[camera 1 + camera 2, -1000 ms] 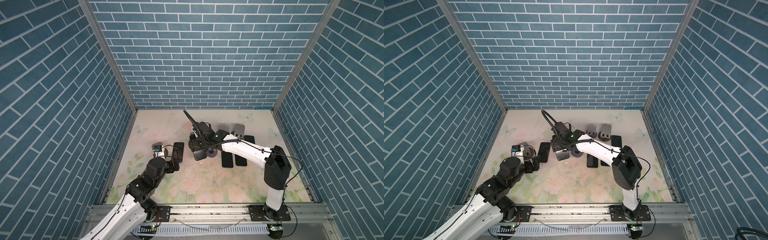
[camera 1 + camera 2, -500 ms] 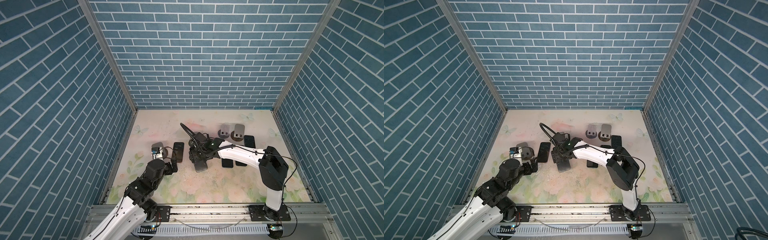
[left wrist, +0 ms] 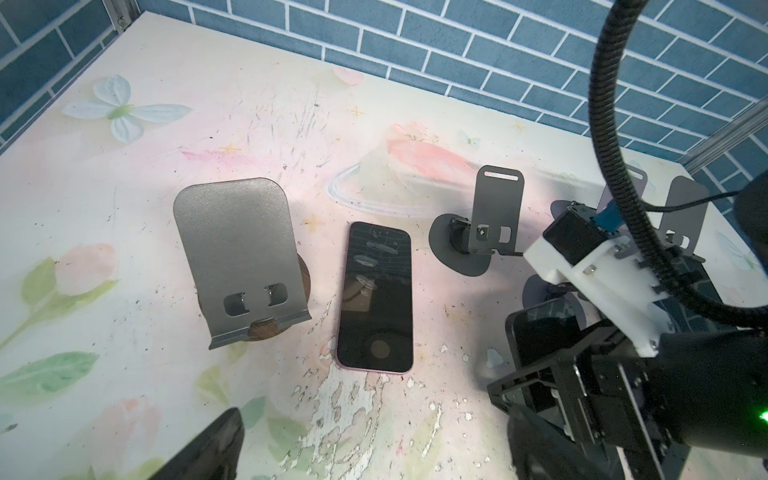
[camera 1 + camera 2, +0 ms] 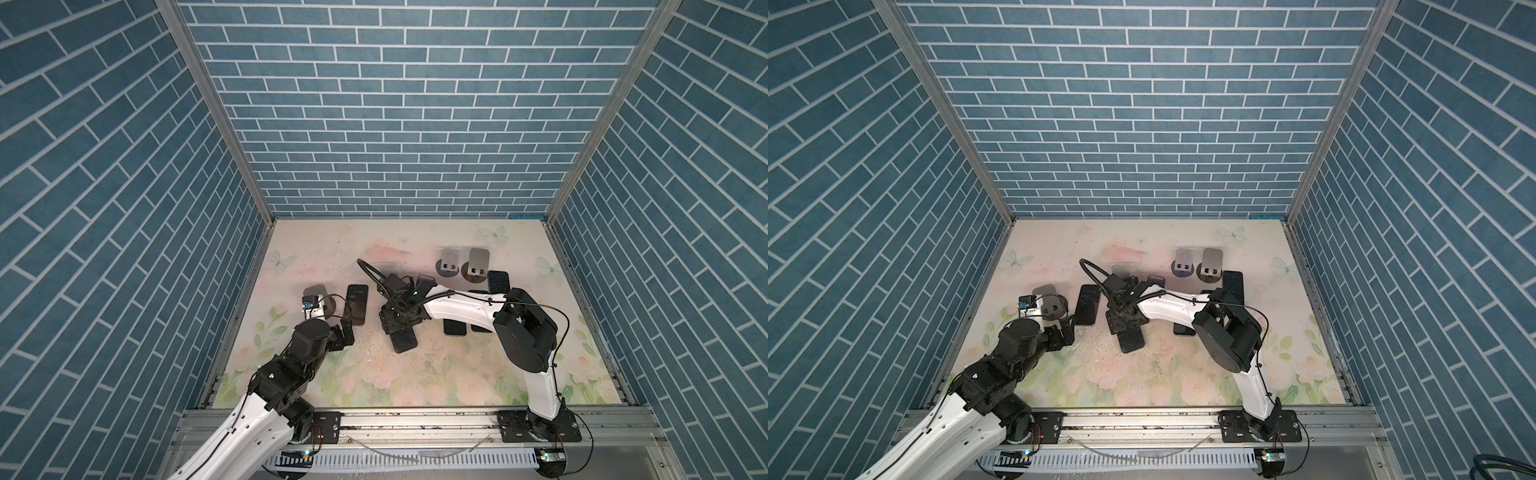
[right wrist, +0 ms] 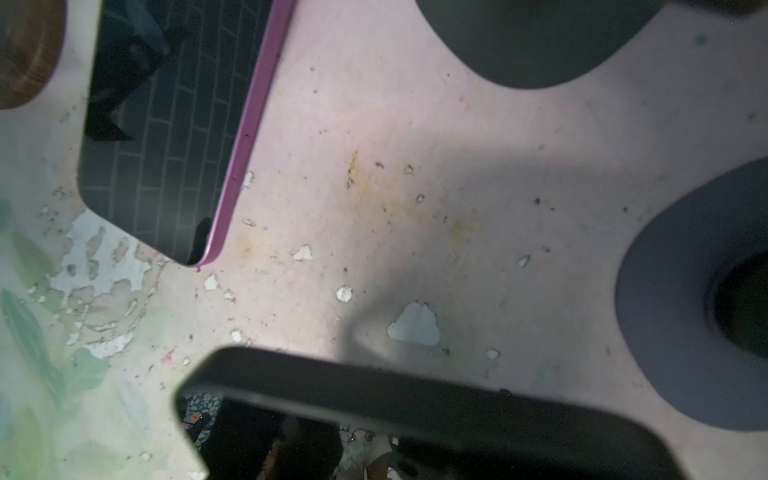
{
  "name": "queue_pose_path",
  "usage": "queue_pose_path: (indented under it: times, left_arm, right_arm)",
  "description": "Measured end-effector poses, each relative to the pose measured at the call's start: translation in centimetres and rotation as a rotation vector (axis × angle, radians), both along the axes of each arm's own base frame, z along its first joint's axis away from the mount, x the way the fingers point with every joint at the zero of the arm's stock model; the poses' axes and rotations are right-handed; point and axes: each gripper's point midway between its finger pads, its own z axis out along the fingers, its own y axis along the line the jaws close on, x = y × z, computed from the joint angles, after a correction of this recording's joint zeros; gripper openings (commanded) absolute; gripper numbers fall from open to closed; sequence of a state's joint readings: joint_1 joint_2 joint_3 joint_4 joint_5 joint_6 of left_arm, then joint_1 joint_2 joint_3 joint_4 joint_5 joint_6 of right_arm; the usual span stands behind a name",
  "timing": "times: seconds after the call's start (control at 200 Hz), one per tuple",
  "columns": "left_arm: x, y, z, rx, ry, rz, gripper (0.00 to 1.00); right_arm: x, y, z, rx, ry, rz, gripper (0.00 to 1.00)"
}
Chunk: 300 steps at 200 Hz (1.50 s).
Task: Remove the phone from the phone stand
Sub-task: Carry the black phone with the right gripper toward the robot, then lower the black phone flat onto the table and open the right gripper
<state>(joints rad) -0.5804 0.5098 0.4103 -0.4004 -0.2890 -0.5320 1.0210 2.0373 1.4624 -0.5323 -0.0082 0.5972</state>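
Walls (image 4: 415, 124): blue brick pattern on three sides of the table.
Table (image 4: 415, 374): pale flowered sheet, scuffed and chipped near the middle.
Left gripper (image 4: 338, 328): near the table's left side, fingers (image 3: 208, 449) spread as wide as they go with nothing between them. It hangs just in front of the left stand and the pink phone and touches neither.
Left stand (image 3: 237, 249): grey plate tilted back on a round wooden foot.
Pink phone (image 3: 376, 295): flat on the table, screen up, just right of the left stand and apart from it.
Right gripper (image 4: 398, 330): reaches across to the middle of the table, pointing down, fingers closed partway on the dark phone.
Dark phone (image 4: 404, 341): held by the right gripper, off every stand, low over the table to the right of the pink phone. Its free end points toward the front edge. I cannot tell whether it touches the table.
Slim stand (image 3: 496, 212): upright on a round grey foot, behind the right gripper.
Grey foot (image 5: 685, 311): round base of another stand, near the dark phone; its upper part is hidden.
Back stands (image 4: 449, 262): two grey stands side by side, right of the middle, toward the back wall.
Back phone (image 4: 498, 282): flat, just right of the back stands.
Front phones (image 4: 455, 329): two dark phones side by side, partly covered by the right arm.
Right arm (image 4: 465, 309): white link crossing low over the table's right half.
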Motion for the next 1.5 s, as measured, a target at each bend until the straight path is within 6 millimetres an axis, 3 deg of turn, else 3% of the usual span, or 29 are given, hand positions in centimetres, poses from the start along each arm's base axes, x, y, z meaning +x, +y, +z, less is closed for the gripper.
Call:
queue_pose_path:
  times: [0.115, 0.785, 1.501]
  left_arm:
    - [0.0, 0.0, -0.1, 0.0, 0.002, 0.003, 1.0]
    - [0.3, -0.1, -0.3, 0.006, 0.008, 0.004, 1.0]
    - [0.6, -0.2, -0.2, 0.014, 0.001, 0.005, 1.0]
  right_arm:
    - [-0.2, -0.4, -0.9, -0.028, 0.012, 0.001, 0.53]
    - [1.3, -0.7, -1.2, -0.093, -0.051, -0.003, 0.57]
    - [1.4, -1.1, -1.3, -0.187, -0.117, 0.029, 0.64]
